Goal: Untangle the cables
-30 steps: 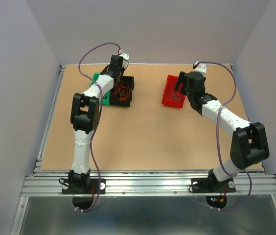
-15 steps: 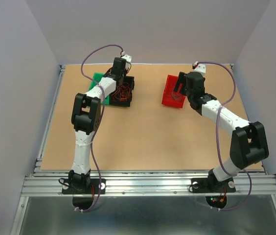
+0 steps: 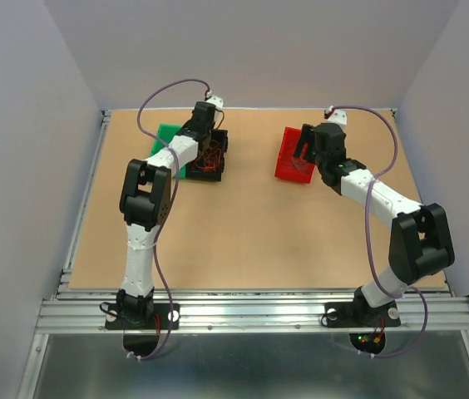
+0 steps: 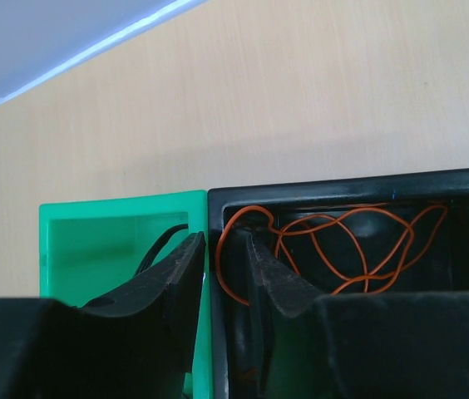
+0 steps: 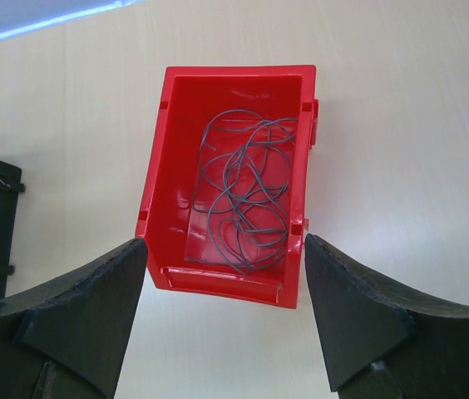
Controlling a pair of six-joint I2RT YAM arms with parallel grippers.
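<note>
Pale lilac walls (image 3: pixel 259 50) close off the tan wooden tabletop (image 3: pixel 243 224) at 9, 12 and 3 o'clock. A ribbed aluminium rail (image 3: pixel 251 309) runs along its 6 o'clock edge, where both arm bases are bolted. From the middle toward 6 o'clock the board gives open room between the two arms, and the bins sit up near the 12 o'clock edge. At about 11 o'clock a black plastic bin (image 4: pixel 351 184) stands with a green plastic bin (image 4: pixel 110 241) touching its 9 o'clock side. At about 1 o'clock, well apart from them, a red plastic bin (image 5: pixel 239 76) stands slightly askew. Thin orange curly wires (image 4: pixel 359 241) lie in loose loops in the black bin, a thin black wire (image 4: pixel 158 245) lies in the green bin, and thin grey curly wires (image 5: pixel 243 199) are heaped in the red bin. The left gripper (image 4: pixel 222 241) hangs over the seam where the green and black bins meet, its jaws a narrow gap apart, one finger over each bin. One orange loop rises into that gap, and whether either finger touches it cannot be told. The right gripper (image 5: pixel 224 245) hovers above the red bin's near rim with jaws spread wide, the bin showing between the fingers, holding nothing.
</note>
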